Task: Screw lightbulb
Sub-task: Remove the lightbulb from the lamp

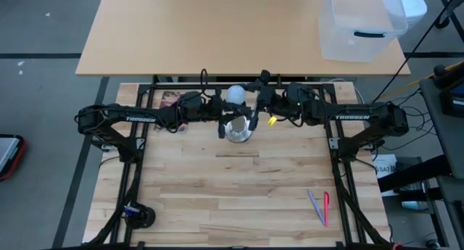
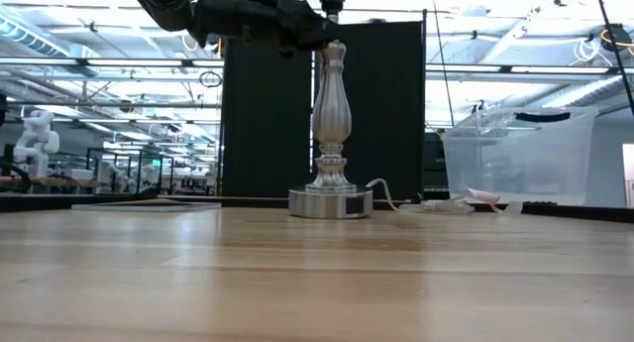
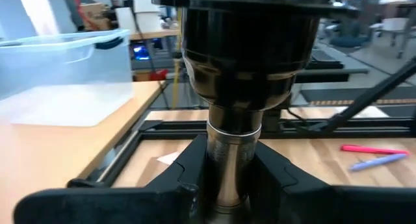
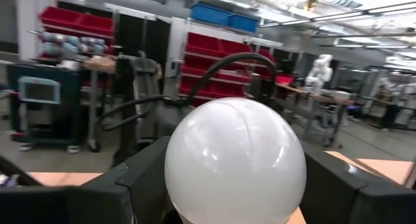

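From the high view, we see the right gripper [image 1: 246, 99] holding the lightbulb [image 1: 235, 94] at upper centre, at the top of the lamp stand [image 1: 238, 130], whose neck the left gripper [image 1: 230, 123] clamps. We judge the main risk is cross-threading if the bulb meets the socket tilted, or the stand twisting should that clamp slip.

In the low view, the silvery stand [image 2: 331, 134] rises mid-frame from the pale wooden table [image 2: 317, 273], with a clear plastic bin [image 2: 515, 154] at right.

In the left wrist view, both fingers [image 3: 188, 178] press the stand's stem below the dark socket [image 3: 244, 49]; pens [image 3: 374, 156] lie at lower right.

In the right wrist view, the white globe [image 4: 235, 162] fills the centre, pinched between the fingers [image 4: 140, 178], with red shelving [image 4: 78, 23] behind.
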`<state>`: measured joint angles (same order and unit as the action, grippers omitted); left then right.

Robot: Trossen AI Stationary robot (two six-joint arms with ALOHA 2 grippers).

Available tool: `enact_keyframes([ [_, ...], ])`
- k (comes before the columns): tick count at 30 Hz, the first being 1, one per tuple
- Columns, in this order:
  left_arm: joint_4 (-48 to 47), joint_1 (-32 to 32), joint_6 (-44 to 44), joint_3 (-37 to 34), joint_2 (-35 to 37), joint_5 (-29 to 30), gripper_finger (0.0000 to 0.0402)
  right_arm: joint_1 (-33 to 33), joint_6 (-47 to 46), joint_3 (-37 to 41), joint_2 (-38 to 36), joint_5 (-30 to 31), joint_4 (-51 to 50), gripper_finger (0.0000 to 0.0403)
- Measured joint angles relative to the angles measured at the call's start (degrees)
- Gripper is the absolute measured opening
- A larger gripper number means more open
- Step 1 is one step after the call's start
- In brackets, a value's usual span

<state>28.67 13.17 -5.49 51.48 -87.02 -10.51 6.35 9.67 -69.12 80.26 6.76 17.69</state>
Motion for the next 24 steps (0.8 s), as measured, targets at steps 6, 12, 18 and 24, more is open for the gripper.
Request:
enact_keyframes([
  [6, 0.3, 0.04, 0.83, 0.0, 0.0, -6.32, 0.0072, 2.42, -1.14, -0.01, -0.12, -9.38, -0.93, 0.0267],
  [12, 0.48, 0.04, 1.9, -0.02, -0.04, -11.17, 0.0072, 5.36, -1.13, -0.02, -0.1, -20.6, -1.14, 0.0265],
  [18, 1.22, 0.96, 4.73, -0.04, -0.11, -16.48, 0.0072, 8.62, -0.65, 0.0, -0.03, -30.72, -1.24, 0.027],
  [24, 1.1, 1.8, 6.72, -0.07, -0.11, -20.87, 0.0072, 11.56, -0.77, 0.07, 0.06, -39.74, -0.84, 0.0271],
])
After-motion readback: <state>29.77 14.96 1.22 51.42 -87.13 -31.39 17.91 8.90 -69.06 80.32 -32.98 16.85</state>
